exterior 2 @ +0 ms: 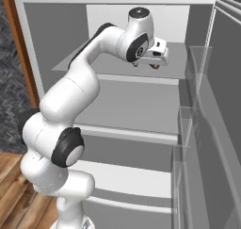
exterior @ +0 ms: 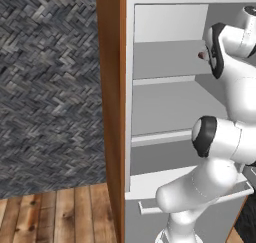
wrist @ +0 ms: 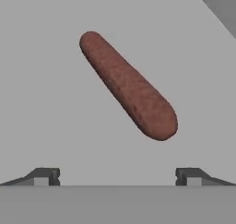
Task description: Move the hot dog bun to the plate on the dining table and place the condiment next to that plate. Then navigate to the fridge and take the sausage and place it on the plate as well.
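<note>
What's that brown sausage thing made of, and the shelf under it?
The sausage looks like cooked meat: reddish brown with a rough, speckled, matte skin. The fridge shelf looks like smooth plastic or painted metal, plain flat grey with no shine; the render leaves that open.

No readable text, labels, brands or numbers anywhere. The fridge (exterior 2: 141,105) shelves and walls are plain grey, unmarked. The sausage (wrist: 128,85) carries no print, and the white arm (exterior 2: 70,105) shows no logo or lettering.
</note>
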You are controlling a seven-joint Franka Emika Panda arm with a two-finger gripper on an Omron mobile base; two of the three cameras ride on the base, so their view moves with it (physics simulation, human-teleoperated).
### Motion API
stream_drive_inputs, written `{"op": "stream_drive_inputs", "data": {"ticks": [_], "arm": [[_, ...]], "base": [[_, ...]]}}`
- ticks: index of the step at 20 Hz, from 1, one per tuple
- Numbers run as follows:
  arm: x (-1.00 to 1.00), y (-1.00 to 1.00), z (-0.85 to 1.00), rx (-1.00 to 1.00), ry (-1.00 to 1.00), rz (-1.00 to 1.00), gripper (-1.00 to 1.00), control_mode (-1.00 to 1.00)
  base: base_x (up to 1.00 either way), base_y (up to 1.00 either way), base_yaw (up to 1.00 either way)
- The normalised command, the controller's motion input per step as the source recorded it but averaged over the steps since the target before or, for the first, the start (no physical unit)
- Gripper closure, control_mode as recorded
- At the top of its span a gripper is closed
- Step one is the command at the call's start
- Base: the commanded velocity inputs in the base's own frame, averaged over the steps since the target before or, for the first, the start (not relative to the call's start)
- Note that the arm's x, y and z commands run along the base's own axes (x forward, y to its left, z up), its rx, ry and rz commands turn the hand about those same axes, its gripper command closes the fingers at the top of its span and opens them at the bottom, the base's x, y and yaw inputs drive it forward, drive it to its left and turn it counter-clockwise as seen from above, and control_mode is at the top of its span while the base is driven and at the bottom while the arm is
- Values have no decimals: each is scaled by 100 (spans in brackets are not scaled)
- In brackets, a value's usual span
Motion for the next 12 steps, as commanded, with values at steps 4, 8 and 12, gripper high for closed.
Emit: {"op": "stream_drive_inputs", "data": {"ticks": [4,8,12], "arm": [[31,-34,-20,0,-1,5,-100,-100],[47,-16,-2,0,0,1,-100,-100],[50,-19,0,1,-1,0,-100,-100]], "base": [[0,0,0],[0,0,0],[0,0,0]]}}
